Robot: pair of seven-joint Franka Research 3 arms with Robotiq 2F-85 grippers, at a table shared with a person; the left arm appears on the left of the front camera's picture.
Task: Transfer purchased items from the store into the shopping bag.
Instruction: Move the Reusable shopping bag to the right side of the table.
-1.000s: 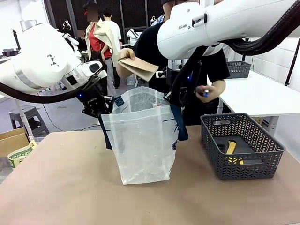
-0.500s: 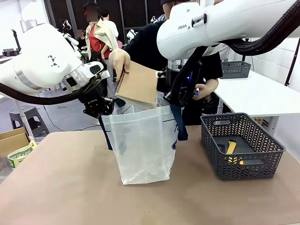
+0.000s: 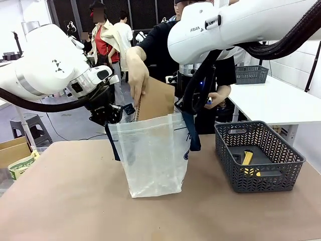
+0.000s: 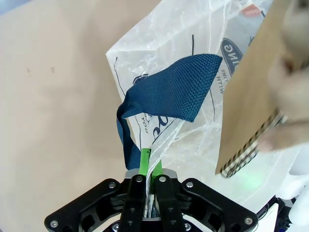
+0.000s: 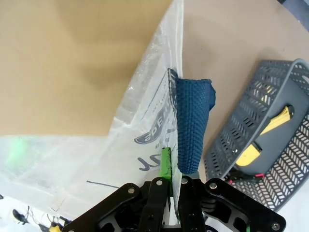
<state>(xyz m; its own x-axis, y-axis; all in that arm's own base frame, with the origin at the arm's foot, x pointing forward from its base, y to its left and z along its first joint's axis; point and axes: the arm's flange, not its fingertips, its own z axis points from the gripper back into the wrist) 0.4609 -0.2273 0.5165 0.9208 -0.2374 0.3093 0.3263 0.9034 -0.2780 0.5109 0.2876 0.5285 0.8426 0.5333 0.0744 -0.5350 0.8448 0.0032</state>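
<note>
Upright at mid-table: the shopping bag, translucent film, mouth spread wide between two pinches.

At the mouth's 9 o'clock, the left gripper clamped shut on the film rim, just beside the root of a navy strap handle. At 3 o'clock, the right gripper clamped shut on the opposite rim, again beside a strap root. In both wrist views, green pads pressed together with only thin plastic between them.

At 12 o'clock of the mouth, a brown-covered spiral notebook gripped along its wire-bound side edge by the person's hand, its lower part inside the bag.

At 3 o'clock of the bag, near but apart: a dark grey lattice basket with a yellow-and-black item lying in it.

As to the bag, judged light, limp and slick:
- No stiffness of its own, so likely to sag shut if either pinch is lost.
- Likely to creep out of the pads under a hard pull.
- Best taken at the hem next to the strap stitching, or by the woven strap itself for more bite.

As to the notebook, judged light, flat and fairly stiff:
- Wire spine liable to snag the film.
- Best held by a free edge and dropped straight down the middle of the mouth.
</note>
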